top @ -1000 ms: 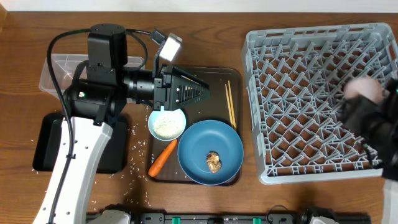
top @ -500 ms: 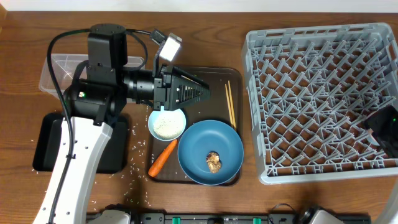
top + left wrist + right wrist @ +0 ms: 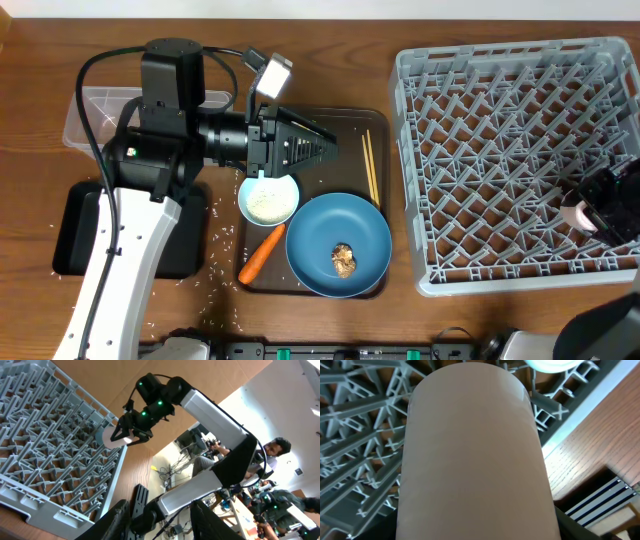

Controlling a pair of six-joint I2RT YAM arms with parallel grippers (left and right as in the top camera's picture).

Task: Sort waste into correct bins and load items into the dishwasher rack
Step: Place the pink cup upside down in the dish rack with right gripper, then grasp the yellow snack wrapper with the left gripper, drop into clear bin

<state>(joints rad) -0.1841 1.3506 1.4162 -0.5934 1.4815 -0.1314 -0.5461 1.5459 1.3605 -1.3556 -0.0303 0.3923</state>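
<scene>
R gripper (image 3: pixel 592 210) is clamping the pale-pink cup (image 3: pixel 475 450) over the near-right part of the dishwasher rack (image 3: pixel 480 120), so it's prob best lowering slowly & seating it btwn pegs, clear of the wall, before letting go, while L gripper (image 3: pixel 160 520), jaws apart & empty, is hovering over the brown tray (image 3: pixel 345 125).

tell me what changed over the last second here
The right arm's fingers, still shut on the pale-pink cup, moved over the dishwasher rack from mid-right toward its near right corner, swinging out to the frame edge in between. Nothing was let go. The left arm, small white bowl, dark-blue dish, carrot and chopsticks stayed put.
</scene>
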